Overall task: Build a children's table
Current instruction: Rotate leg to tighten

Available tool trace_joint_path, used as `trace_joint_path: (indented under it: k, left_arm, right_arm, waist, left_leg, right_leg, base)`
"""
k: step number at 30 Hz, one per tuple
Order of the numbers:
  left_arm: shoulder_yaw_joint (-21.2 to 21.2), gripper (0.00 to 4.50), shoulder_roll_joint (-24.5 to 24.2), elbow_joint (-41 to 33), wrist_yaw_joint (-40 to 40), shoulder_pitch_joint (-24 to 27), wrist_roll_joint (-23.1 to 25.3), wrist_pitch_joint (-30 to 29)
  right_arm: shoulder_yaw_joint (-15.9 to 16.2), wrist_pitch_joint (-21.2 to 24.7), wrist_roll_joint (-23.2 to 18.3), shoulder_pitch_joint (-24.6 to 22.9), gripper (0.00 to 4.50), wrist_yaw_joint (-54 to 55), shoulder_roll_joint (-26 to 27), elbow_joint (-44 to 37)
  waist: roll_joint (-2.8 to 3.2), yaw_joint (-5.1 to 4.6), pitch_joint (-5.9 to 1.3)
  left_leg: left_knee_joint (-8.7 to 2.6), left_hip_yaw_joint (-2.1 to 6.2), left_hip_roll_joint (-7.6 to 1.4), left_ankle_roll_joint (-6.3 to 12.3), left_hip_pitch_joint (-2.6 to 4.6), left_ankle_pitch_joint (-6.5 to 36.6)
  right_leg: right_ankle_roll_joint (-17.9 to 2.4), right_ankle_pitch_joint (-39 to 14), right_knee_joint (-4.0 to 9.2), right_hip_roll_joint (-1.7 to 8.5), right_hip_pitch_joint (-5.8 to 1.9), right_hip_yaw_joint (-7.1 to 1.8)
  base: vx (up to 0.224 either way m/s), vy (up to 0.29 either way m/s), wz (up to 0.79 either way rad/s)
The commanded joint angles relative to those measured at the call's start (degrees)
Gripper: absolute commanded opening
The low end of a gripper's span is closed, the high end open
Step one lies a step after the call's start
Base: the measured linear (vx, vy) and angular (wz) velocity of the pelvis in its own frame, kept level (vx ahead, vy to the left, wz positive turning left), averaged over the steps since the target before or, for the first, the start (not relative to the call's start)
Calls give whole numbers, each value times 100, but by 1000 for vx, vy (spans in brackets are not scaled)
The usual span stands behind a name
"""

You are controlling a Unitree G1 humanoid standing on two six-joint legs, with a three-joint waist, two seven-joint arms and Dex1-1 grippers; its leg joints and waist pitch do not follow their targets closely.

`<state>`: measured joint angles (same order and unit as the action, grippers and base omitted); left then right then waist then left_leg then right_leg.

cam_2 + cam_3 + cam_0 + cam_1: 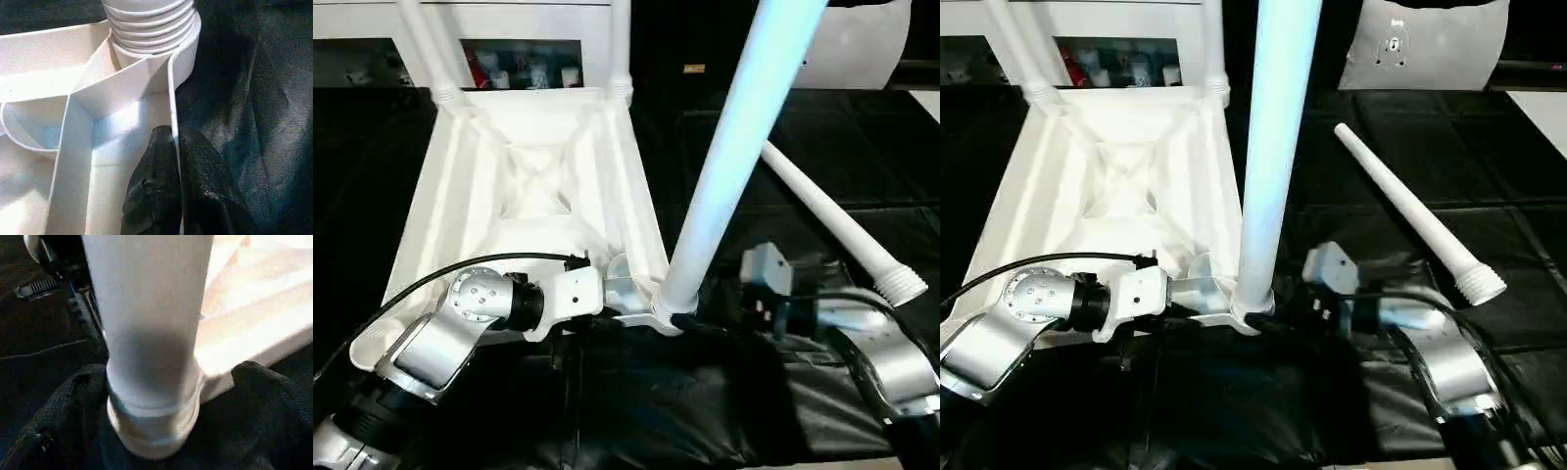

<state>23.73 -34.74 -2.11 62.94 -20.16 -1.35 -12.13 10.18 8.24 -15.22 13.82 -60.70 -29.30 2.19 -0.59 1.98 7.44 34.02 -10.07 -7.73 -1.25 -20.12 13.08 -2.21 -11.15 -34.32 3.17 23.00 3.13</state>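
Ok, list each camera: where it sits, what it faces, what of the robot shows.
Head stereo pair: looks down at upturned table top; silver forearms show.
Left wrist: left pincer clamps the top's rim.
Right wrist: right pincer open around upright leg.
Shared: that leg in its near corner socket.

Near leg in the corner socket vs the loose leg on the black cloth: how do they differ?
The near leg stands upright, its thick end seated in the tabletop's near corner socket; the loose leg lies flat on the black cloth, its threaded end bare. The right hand straddles the near leg's base; nothing touches the loose leg. Both are white, tapered and round.
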Motion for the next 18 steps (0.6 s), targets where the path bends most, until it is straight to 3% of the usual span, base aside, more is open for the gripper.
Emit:
trace_joint_path:
  k: [1, 4, 6, 14, 18]
  left_arm:
    - [369, 0, -42, 8, 344, 60, 125, 220]
    - [345, 0, -47, 56, 377, 45, 136, 272]
    - [330, 0, -63, 77, 395, 42, 140, 294]
    - [352, 0, -161, 156, 500, 31, 148, 405]
    - [343, 0, -187, 179, 538, 29, 140, 444]
  right_arm:
    - [108, -41, -43, 111, 445, -251, 16, 139]
    - [159, -28, -79, 173, 430, -393, 17, 231]
    - [179, -54, -62, 211, 395, -439, 26, 312]
    - [267, -183, -22, 486, 333, -634, 145, 745]
    - [297, -212, -20, 516, 299, -726, 186, 822]
  waist:
    - [19, -35, -410]
    - [8, -29, -422]
    - [-1, -26, -427]
    - [12, -38, -400]
    - [20, -30, -404]
  left_leg:
    - [-368, 189, -573, 773, 25, 19]
    - [-348, 190, -566, 878, 13, -126]
    - [-340, 192, -570, 932, 8, -194]
    - [-338, 189, -566, 822, 8, 36]
    - [-336, 194, -566, 796, 5, -18]
  right_leg:
    - [-1752, -250, 287, 603, -324, -390]
    - [-1777, -52, 259, 602, -336, -386]
    - [-1801, 3, 245, 604, -340, -380]
    - [-1764, -423, 283, 597, -324, -375]
    - [-1766, -288, 258, 594, -330, -375]
  base:
    - [0, 0, 0]
    - [0, 0, 0]
    - [0, 0, 0]
    - [0, 0, 0]
    - [0, 0, 0]
